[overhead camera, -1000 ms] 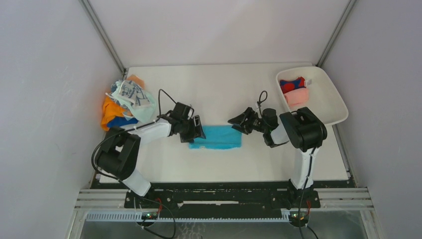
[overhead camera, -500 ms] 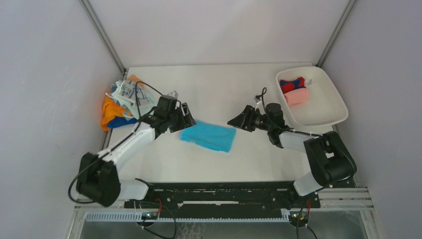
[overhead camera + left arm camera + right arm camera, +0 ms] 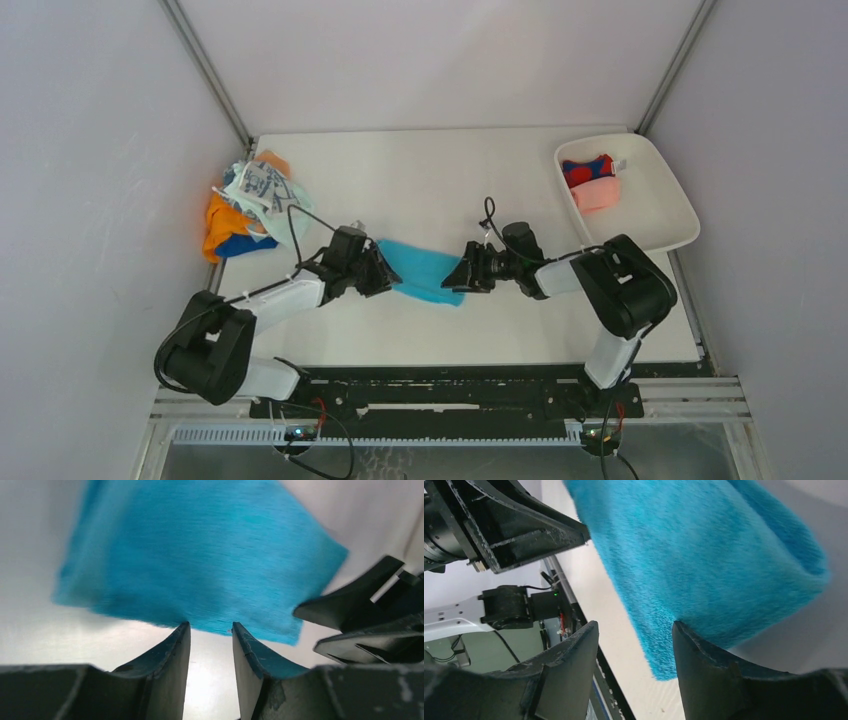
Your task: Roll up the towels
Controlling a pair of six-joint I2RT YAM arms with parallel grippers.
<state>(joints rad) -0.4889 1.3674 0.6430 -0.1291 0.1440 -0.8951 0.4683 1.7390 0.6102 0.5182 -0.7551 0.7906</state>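
Top external view: both claws meet the bright blue towel (image 3: 425, 268) at mid-table.
The towel lies flat and skewed. The left gripper (image 3: 378, 272) is at its 9 o'clock edge and the right gripper (image 3: 462, 276) at its 4 o'clock corner. In the left wrist view the jaws stand narrowly apart, tips at the towel's hem, with bare table (image 3: 480, 180) showing in the gap. In the right wrist view the jaws are spread wide and the towel's corner lies in the gap, unpinched. A loose pile of towels (image 3: 250, 205) sits at 10 o'clock. The white tray (image 3: 668, 225) at 2 o'clock holds a red-and-blue roll (image 3: 588, 170) touching a pink roll (image 3: 598, 194).
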